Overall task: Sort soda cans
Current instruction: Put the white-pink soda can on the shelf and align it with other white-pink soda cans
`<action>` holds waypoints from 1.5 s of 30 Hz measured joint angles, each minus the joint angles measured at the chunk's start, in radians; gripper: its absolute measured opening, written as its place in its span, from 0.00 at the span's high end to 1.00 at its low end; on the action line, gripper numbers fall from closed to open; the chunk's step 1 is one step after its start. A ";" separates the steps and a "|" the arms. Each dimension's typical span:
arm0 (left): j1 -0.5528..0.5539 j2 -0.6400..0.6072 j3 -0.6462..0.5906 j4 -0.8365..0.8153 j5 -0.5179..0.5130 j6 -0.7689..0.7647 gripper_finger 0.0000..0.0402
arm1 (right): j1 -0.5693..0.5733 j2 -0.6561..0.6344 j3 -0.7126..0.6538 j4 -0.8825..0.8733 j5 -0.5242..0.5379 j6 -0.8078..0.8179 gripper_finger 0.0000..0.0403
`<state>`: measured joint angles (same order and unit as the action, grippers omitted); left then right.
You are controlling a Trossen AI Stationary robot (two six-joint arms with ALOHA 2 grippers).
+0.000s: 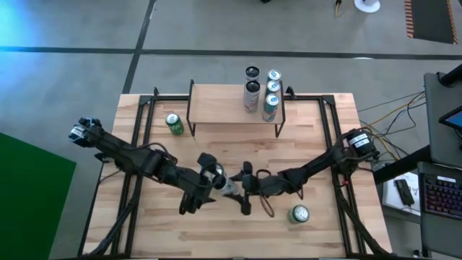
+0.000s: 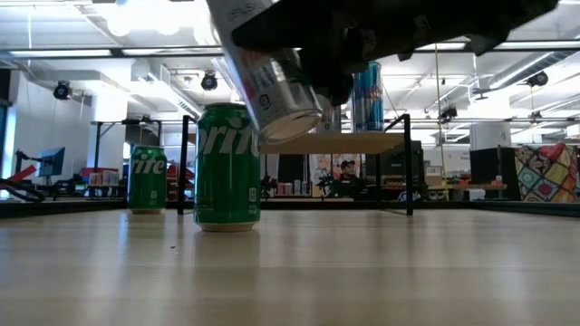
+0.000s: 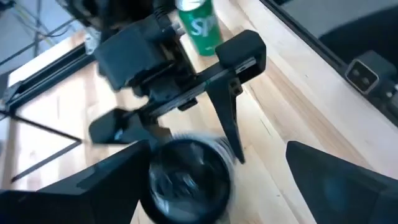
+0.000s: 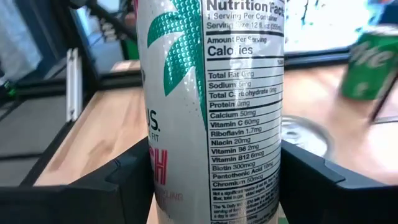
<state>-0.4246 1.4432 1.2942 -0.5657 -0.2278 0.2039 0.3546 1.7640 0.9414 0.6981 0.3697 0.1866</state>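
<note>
The can in play is a white-and-silver soda can (image 1: 229,186) with a teal palm leaf and a nutrition panel. We see it just below the centre of the high view, lifted off the table. In the low view it (image 2: 272,91) hangs tilted at the top of the frame, its base clear of the wood.

The right gripper (image 1: 244,188) pinches it. In the right wrist view the 2 dark fingers (image 4: 118,186) press against either side of the can (image 4: 211,106).

The left gripper (image 1: 215,182) meets it from the left side of the frame with its fingers spread. In the left wrist view we see 1 end of the can (image 3: 186,180) between them, with a clear gap to 1 finger (image 3: 336,180).

1 green Sprite can (image 1: 173,123) stands on the table at centre left of the high view, beside a wooden riser shelf (image 1: 216,105). Another green can (image 1: 299,214) stands at lower right.

On the right end of the shelf, at top centre, we count 2 silver cans (image 1: 252,90) with dark tops and 3 pale blue cans (image 1: 273,88) standing close together.

The wooden table (image 1: 317,238) carries black rails along its left and right edges.
</note>
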 joint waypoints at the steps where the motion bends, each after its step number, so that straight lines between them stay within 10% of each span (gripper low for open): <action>1: 0.004 -0.009 -0.007 0.004 -0.012 -0.022 0.10 | 0.000 -0.010 -0.021 0.033 0.007 -0.011 0.36; 23: 0.119 -0.012 -0.561 1.253 -0.146 -0.101 0.10 | 0.007 -0.061 -0.283 0.591 0.123 -0.378 0.36; 34: 0.117 0.148 -0.467 1.305 -0.133 -0.090 0.11 | 0.008 -0.056 -0.282 0.590 0.181 -0.396 0.36; 45: 0.119 0.177 -0.427 1.307 -0.183 -0.090 0.35 | -0.001 -0.083 -0.328 0.584 0.101 -0.311 0.36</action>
<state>-0.3060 1.6197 0.8673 0.7409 -0.4106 0.1137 0.3532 1.6814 0.6129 1.2824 0.4708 -0.1245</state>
